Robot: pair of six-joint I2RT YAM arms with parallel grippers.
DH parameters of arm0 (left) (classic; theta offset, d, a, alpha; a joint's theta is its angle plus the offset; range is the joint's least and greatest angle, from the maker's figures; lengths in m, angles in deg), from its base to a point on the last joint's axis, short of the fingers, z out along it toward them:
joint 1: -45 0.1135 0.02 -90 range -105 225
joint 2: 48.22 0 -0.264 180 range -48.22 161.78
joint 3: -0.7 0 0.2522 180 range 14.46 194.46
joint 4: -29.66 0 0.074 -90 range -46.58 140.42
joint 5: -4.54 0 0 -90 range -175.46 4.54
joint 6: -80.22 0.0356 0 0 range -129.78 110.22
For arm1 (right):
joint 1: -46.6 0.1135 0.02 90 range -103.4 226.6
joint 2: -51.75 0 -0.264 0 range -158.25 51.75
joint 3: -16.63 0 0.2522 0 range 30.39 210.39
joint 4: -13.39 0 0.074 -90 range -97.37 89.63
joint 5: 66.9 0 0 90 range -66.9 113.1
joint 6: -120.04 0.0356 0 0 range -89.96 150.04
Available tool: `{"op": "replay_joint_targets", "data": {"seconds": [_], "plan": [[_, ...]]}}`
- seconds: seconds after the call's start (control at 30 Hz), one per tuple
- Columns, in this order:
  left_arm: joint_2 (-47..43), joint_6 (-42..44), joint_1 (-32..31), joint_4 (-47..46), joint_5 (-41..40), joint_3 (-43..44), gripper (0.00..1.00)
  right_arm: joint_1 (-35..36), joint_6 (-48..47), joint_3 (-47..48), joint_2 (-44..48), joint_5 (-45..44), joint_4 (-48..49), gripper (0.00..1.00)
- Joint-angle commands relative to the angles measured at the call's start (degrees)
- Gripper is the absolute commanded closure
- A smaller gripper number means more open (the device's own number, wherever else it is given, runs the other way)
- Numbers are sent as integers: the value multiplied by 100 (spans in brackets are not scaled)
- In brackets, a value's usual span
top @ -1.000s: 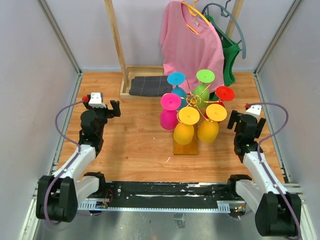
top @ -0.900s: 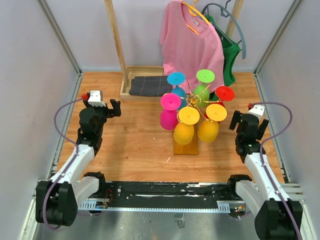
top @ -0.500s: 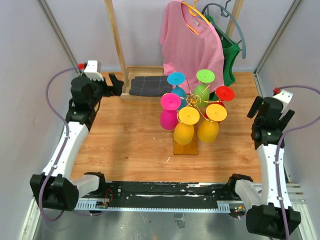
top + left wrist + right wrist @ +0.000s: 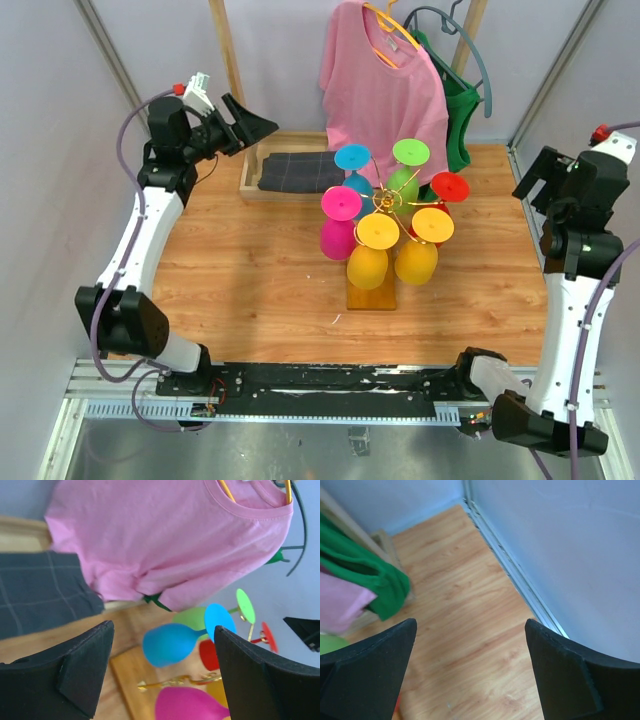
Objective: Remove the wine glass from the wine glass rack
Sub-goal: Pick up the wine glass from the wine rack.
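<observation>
- Left gripper [image 4: 255,124] is way up at the far-left corner, aimed sideways at the rack. Its jaws are spread wide with nothing in them (the wrist view just looks through the gap at the glasses).
- Right gripper [image 4: 530,180] is raised over the right edge of the table [image 4: 260,280], also gaping and empty. Its wrist view gets mostly bare wood, the pale wall and a corner of the green top [image 4: 375,580].
- Wine glass rack [image 4: 383,204], gold wire on a wooden base block, stands around the middle of the table, well apart from both grippers.
- All six wine glasses [image 4: 368,268] hang bowl-down from the curled arms:
  - blue glass [image 4: 352,157] and green glass [image 4: 410,152] on the far side
  - red glass [image 4: 449,186] on the right
  - magenta glass [image 4: 341,203] on the left
  - two yellow glasses [image 4: 377,231] nearest the arms
- Behind it, a pink T-shirt [image 4: 385,80] and the green top hang on a wooden clothes rack [image 4: 232,90], with a folded dark checked cloth [image 4: 300,170] on its base.
</observation>
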Motion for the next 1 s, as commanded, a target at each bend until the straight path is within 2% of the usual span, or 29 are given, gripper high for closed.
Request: {"op": "replay_joint_targets", "data": {"seconds": [0.0, 0.2, 0.4, 0.63, 0.8, 0.97], "plan": [[266, -1172, -175, -105, 779, 409, 15, -70, 257, 819, -67, 1172, -582, 10], [530, -1923, -742, -495, 909, 524, 16, -70, 466, 1349, -94, 2070, -748, 11], [615, -2127, -1123, -580, 1018, 230, 19, -74, 452, 1428, -60, 2725, -748, 9], [19, -2255, -1142, -473, 1039, -569, 20, -70, 361, 1257, 178, 2749, -802, 9], [-613, -2174, -1146, -157, 1165, -1108, 24, -70, 321, 1251, 228, 2767, -934, 8], [-959, -2116, -1151, 68, 1364, -1240, 30, -70, 317, 1194, 284, 2815, -1036, 7]]}}
